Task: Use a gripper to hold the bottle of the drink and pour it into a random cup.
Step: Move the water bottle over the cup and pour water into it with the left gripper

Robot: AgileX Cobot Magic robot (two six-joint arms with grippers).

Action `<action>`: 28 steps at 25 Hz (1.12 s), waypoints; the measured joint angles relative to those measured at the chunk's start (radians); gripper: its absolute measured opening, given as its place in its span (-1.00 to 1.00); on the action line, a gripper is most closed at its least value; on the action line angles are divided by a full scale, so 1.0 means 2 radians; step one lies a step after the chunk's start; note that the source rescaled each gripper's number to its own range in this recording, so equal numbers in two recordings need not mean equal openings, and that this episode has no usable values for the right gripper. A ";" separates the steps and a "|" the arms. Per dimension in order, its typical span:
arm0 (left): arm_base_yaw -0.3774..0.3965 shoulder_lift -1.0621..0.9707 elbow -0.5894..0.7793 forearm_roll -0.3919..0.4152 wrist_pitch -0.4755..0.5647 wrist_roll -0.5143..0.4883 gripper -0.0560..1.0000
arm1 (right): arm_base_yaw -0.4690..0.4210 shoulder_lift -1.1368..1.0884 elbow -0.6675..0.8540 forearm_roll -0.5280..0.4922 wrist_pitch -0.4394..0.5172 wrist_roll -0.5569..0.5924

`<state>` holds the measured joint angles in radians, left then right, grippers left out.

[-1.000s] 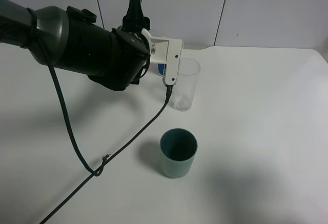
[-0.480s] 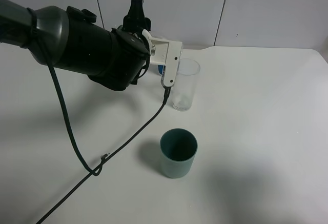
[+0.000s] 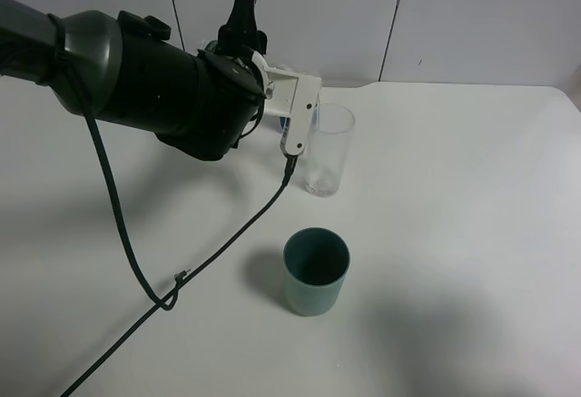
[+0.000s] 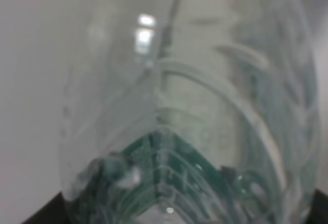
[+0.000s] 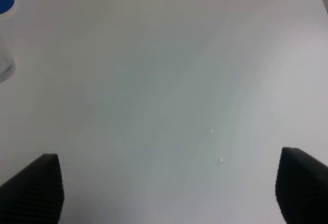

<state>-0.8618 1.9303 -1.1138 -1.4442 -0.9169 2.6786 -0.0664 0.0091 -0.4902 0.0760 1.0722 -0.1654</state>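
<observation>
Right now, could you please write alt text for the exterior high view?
A bulky black robot arm reaches from the left over a white table, its white camera bracket beside the rim of a tall clear tumbler. A teal cup stands nearer the camera, and a black cable trails across the table.

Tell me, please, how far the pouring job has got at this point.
Done: the left gripper is shut on the bottle, which fills the left wrist view. In hand: the gripper hangs beside the rim of the tall clear cup. Left: the pour itself; I cannot make out any drink in that cup.
</observation>
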 joint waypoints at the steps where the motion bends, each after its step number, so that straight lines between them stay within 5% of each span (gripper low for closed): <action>1: 0.000 0.000 0.000 0.000 -0.001 0.001 -0.89 | 0.000 0.000 0.000 0.000 0.000 0.000; 28: 0.000 0.000 0.000 0.013 -0.006 0.018 -0.89 | 0.000 0.000 0.000 0.000 0.000 0.000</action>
<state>-0.8618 1.9303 -1.1138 -1.4180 -0.9299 2.7148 -0.0664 0.0091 -0.4902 0.0760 1.0722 -0.1654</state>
